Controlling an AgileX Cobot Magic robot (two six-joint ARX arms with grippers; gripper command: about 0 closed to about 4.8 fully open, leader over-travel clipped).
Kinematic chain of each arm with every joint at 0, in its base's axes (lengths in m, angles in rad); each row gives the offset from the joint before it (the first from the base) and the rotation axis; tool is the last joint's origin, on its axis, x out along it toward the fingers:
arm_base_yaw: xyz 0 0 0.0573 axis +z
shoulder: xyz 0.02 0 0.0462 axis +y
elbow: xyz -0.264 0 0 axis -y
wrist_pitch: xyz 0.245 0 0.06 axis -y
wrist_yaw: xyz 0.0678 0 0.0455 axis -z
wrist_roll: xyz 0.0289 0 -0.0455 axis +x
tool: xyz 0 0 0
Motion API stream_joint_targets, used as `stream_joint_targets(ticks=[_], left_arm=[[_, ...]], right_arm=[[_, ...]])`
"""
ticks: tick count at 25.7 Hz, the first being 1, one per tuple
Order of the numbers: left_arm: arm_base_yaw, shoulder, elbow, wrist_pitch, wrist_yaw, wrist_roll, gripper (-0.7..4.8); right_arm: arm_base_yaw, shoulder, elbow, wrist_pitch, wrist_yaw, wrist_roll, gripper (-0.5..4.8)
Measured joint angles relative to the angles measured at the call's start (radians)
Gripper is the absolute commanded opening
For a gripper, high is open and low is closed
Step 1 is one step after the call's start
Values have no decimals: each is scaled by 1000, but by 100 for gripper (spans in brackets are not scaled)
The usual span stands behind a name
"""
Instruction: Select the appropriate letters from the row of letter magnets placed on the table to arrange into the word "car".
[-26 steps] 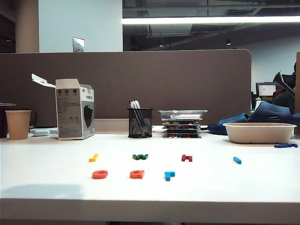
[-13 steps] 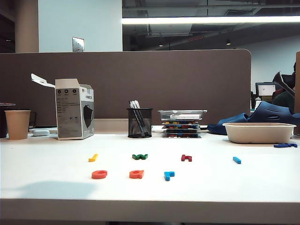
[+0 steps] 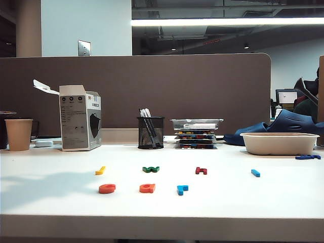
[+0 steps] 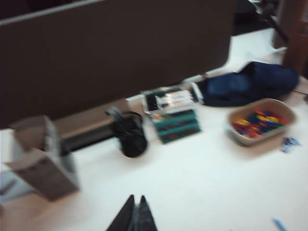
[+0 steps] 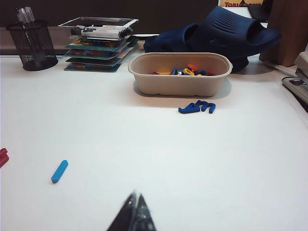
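Three letters lie in a front row on the table: an orange-red one, a second orange-red one just right of it, and a blue hooked one at the right end. Taking the black mesh pen holder as the landmark, this row sits well in front of it, nearer the table's front edge. Between row and holder lie the other letter magnets: yellow, green, dark red, and a blue bar far to the right. Neither arm shows in the exterior view. The left gripper hangs above bare table in front of the holder, jaws pressed together, no letter near them. The right gripper is likewise closed and empty, with the blue bar nearby on the holder's side.
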State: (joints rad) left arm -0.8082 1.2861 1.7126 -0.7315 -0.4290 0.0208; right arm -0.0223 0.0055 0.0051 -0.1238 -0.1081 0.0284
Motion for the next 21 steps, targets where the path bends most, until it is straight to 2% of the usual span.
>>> stream_joint_targets(ticks=[5,6,7,8,11,12,14,17,21], left_arm=[[238,-6,0,101,143,151,-6],[351,-16,0,143,209,174,-6],[416,-24,0,154,246,176,-6],[522,-40,0,160,294,170,-6],[712,-59,-3,164,422,129,-6],[826,-67,-8,159,497,110,-6],[881,-112,-56,163,533,87,-6],[886,-196,-156,182,542,100,-6],[914,-334,-359,213,515,98,-6]], right_arm=[[0,0,0,18,0,0,-5],[0,0,0,27,2,0,-5],[0,0,0,32,3,0,-5],[0,0,0,40,16,0,-5],[0,0,0,52,22,0,-5],[-1,0,0,60,29,0,-5],[-1,0,0,64,47,0,-5],[-1,0,0,64,49,0,-5],[-1,0,0,65,79,0,-5]])
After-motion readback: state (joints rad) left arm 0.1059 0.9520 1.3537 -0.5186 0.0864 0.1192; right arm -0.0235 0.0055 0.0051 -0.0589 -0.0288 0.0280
